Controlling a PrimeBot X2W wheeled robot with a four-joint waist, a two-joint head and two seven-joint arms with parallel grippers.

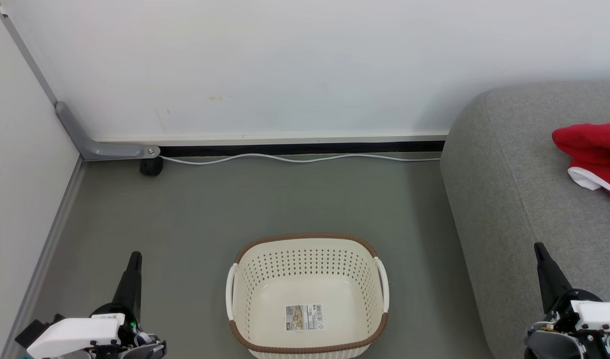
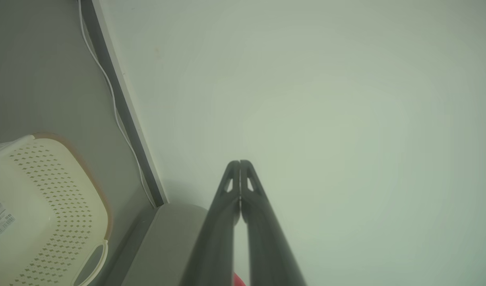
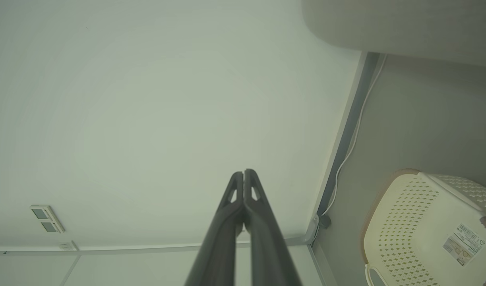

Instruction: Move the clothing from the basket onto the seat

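Observation:
The cream perforated basket [image 1: 307,294] with its brown rim stands on the floor at the bottom middle, holding nothing but the paper label on its bottom. Red clothing [image 1: 595,152] with white trim lies on the grey sofa seat [image 1: 519,174] at the right edge, partly cut off. My left gripper [image 1: 134,259] rests shut at the lower left, left of the basket, empty. My right gripper [image 1: 540,249] rests shut at the lower right, in front of the sofa's edge, empty. Both wrist views show closed fingertips [image 2: 240,163] [image 3: 243,173] against the white wall, with the basket [image 2: 48,206] [image 3: 429,226] to one side.
A white wall runs along the back, with a white cable [image 1: 300,158] lying on the floor at its foot. A grey bracket [image 1: 93,142] and a black foot [image 1: 151,166] sit in the left corner beside a side panel. Grey floor surrounds the basket.

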